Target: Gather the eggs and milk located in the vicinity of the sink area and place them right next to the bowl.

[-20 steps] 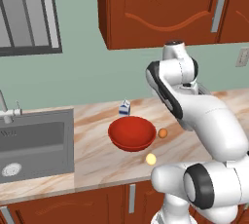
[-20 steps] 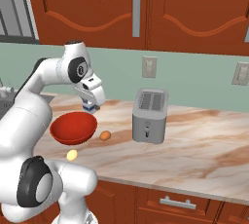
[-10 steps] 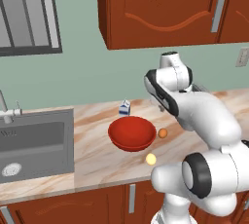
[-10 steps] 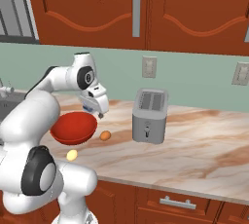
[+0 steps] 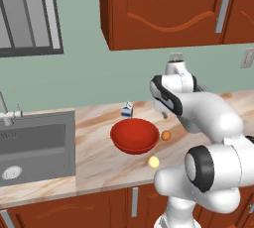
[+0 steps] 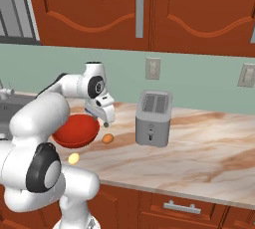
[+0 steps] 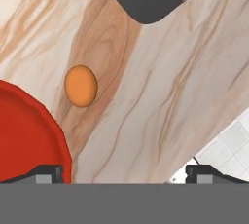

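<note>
Left base view, risk: the gripper (image 5: 165, 115) hangs above the counter (image 5: 99, 162) just right of the red bowl (image 5: 134, 136); if it drops carelessly it could knock the orange egg (image 5: 166, 135) and send it rolling away from the bowl.
Left base view, edge risk: the yellow egg (image 5: 154, 161) sits near the front edge of the counter, so a brush from the arm could tip it over the edge.
Left base view, count: one bowl, two eggs, one milk carton (image 5: 127, 109), one sink (image 5: 34, 145).
Left base view, places: the carton stands just behind the bowl; both eggs lie near its right and front side; the sink sits well apart on the left.
Right base view, tool: the gripper (image 6: 106, 119) hovers over the bowl's (image 6: 74, 130) right rim, with nothing between its jaws as far as I can tell.
Right base view, risk: a sweep to the right could bump the toaster (image 6: 154, 118).
Right base view, count: one toaster, one orange egg (image 6: 108, 138), one yellow egg (image 6: 73, 159), one bowl.
Hand view, tool: the two fingertips (image 7: 47, 174) stand wide apart and empty.
Hand view, risk: one tip sits right over the bowl's (image 7: 24, 135) rim, so going straight down could strike it.
Hand view, count: one orange egg (image 7: 80, 85), just beside the bowl, not touching.
</note>
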Available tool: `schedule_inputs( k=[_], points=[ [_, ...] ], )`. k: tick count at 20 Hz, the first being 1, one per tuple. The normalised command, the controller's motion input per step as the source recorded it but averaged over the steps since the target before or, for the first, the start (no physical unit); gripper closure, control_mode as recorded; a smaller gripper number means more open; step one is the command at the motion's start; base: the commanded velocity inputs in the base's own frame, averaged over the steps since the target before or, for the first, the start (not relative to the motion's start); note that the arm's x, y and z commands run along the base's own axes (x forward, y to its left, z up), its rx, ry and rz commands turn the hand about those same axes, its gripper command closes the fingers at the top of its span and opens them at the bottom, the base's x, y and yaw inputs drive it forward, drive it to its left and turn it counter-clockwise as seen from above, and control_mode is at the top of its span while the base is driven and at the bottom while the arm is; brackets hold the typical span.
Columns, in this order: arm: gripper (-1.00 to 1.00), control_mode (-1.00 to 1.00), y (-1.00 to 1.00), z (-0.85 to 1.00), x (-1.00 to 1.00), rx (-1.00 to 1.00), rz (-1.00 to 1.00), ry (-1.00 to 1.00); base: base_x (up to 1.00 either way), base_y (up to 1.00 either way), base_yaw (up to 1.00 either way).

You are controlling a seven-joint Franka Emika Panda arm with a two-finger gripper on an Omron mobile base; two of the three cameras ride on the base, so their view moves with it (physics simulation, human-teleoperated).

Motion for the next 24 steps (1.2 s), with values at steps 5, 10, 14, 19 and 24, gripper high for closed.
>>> schedule_inputs(
  k=[5, 10, 14, 19, 24],
  points=[
    [-1.00, -1.00, -0.28, -0.34, 0.11, 0.19, -0.03, 0.02, 0.00, 0.00, 0.00],
    [-1.00, -1.00, -0.05, -0.04, 0.02, 0.03, 0.00, -0.03, 0.00, 0.00, 0.00],
    [-1.00, -1.00, 0.00, -0.11, 0.06, 0.00, 0.00, -0.05, 0.00, 0.00, 0.00],
    [-1.00, -1.00, 0.00, -0.29, 0.27, 0.00, 0.00, -0.09, 0.00, 0.00, 0.00],
    [-1.00, -1.00, 0.00, -0.20, 0.19, 0.00, 0.00, -0.12, 0.00, 0.00, 0.00]
  ],
)
